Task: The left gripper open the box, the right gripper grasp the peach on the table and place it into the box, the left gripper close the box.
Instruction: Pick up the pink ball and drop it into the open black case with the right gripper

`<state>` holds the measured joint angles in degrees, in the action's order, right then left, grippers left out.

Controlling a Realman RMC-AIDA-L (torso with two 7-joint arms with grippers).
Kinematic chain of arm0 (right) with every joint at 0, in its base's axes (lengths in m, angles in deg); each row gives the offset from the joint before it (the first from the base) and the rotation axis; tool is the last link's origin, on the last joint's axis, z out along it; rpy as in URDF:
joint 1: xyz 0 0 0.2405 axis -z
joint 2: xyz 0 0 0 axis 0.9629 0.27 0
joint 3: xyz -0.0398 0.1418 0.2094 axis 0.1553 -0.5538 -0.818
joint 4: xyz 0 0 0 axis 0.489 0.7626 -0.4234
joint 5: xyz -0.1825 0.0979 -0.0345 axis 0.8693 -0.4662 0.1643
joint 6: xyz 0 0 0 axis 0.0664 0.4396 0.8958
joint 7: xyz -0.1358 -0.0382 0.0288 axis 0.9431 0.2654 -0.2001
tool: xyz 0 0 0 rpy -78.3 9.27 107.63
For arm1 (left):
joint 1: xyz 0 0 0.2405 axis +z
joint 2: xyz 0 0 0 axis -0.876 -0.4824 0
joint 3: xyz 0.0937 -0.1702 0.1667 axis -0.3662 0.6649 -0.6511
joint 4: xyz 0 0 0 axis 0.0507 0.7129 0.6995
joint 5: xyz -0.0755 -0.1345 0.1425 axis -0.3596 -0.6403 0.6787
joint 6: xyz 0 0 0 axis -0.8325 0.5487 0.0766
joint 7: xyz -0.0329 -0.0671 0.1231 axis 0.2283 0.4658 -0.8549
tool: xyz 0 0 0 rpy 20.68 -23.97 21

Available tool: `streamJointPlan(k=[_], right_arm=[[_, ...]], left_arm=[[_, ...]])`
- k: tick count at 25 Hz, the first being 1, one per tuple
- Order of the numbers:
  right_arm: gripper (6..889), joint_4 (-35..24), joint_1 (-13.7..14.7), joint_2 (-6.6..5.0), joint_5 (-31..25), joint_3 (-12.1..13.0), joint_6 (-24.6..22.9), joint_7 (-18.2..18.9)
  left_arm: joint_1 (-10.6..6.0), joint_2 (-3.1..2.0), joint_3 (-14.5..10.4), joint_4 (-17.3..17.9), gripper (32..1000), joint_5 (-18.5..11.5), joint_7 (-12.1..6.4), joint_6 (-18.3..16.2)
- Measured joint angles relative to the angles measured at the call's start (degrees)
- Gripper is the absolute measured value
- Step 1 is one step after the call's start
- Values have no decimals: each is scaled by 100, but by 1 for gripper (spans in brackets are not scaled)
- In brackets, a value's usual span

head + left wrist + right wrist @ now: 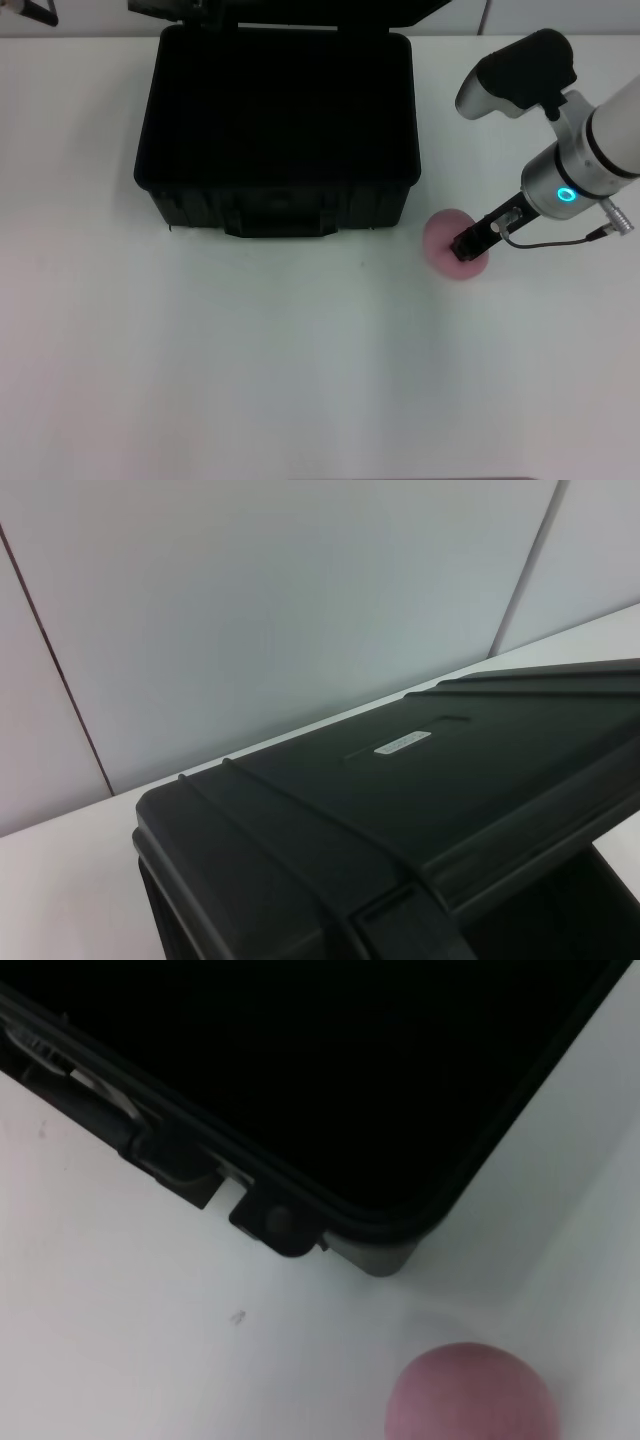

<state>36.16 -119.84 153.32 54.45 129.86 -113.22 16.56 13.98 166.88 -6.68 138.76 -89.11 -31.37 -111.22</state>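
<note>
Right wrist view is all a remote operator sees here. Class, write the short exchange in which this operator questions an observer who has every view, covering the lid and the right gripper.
Operator: Is the lid standing open?
Observer: Yes. The left wrist view shows the lid raised above the box, white label facing out.
Operator: Where is my gripper relative to the peach?
Observer: In the head view the right gripper is down on the peach, which sits off the box's front right corner.
</note>
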Motion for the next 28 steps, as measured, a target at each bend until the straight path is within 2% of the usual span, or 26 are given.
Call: streamJointPlan(k=[8, 15, 21, 28], right_arm=[[44, -79, -2, -16, 0, -27, -107, 18], [40, -499, 26, -26, 1, -60, -553, 15], [42, -946, 57, -131, 59, -92, -1036, -9], [48, -1909, 193, -275, 62, -503, -1963, 28]], left_arm=[[34, 0, 5, 0, 381, 0, -1, 0], [94, -5, 18, 1, 380, -1, -9, 1], [117, -11, 34, 1, 381, -1, -11, 1], [163, -17, 50, 0, 381, -1, -49, 1]])
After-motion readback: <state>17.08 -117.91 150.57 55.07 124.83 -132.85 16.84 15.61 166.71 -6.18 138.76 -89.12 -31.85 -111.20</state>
